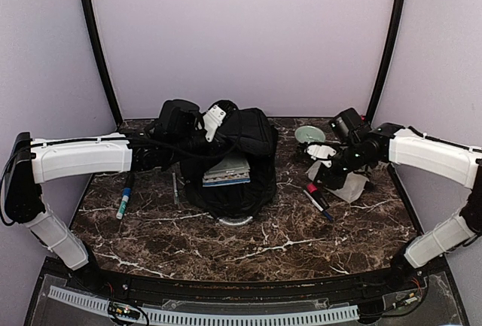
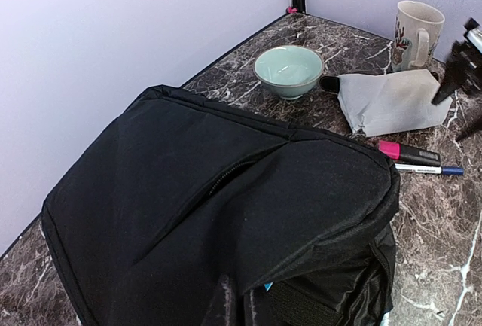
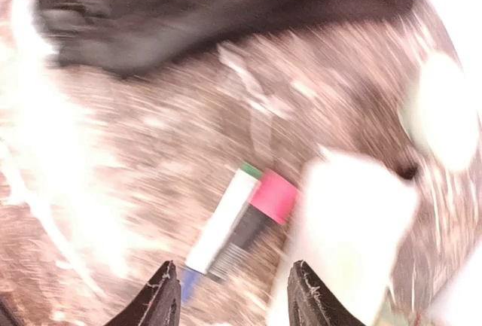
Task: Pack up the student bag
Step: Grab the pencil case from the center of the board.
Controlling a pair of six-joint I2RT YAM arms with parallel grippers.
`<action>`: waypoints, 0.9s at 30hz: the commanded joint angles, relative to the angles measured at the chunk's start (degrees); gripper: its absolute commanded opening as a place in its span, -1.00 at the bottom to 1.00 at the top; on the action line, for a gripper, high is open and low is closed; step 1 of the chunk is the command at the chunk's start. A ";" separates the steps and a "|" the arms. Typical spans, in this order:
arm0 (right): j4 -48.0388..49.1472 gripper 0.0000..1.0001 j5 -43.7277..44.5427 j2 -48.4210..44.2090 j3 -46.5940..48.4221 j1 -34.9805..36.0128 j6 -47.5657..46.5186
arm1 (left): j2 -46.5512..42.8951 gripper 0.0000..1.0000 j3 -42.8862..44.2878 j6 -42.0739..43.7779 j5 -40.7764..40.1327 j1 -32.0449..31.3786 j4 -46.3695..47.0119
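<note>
Left claw (image 2: 241, 305): closed tight, its tips pinching the black fabric at the top edge of the student bag (image 2: 226, 213).
Student bag: directly under and ahead of the left claw, resting on the table (image 1: 301, 228). Its open mouth faces the arm bases. It sits well off to the left of the right claw.
Books (image 1: 228, 168): stacked inside the bag's mouth, below the left claw.
Right claw (image 3: 233, 307): open, fingers apart with nothing between them, hovering above the table. Its own view is blurred.
Markers (image 3: 252, 217): a pink-capped one and a white one lie side by side, just ahead of the right claw.
Pouch (image 3: 354, 220): pale, close beside the markers, beneath the right claw's right-hand finger.
Bowl (image 2: 288, 71): pale green, past the bag from the left claw and near the pouch.
Mug (image 2: 416, 34): upright, beyond the pouch.
Pen (image 1: 123, 205): on the table, behind and to the left of the left claw.
</note>
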 commanded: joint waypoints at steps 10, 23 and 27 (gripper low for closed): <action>-2.16 0.03 10.37 7.24 4.08 -15.93 6.55 | -0.74 -1.00 1.21 -0.15 0.53 -0.04 2.71; 0.78 -0.09 7.66 16.77 6.48 -20.81 7.48 | -0.63 -1.00 1.27 -0.22 1.15 -0.04 2.61; -0.48 -0.31 6.09 18.34 7.31 -20.97 7.15 | -0.47 -1.00 1.27 -0.50 1.06 -0.04 2.61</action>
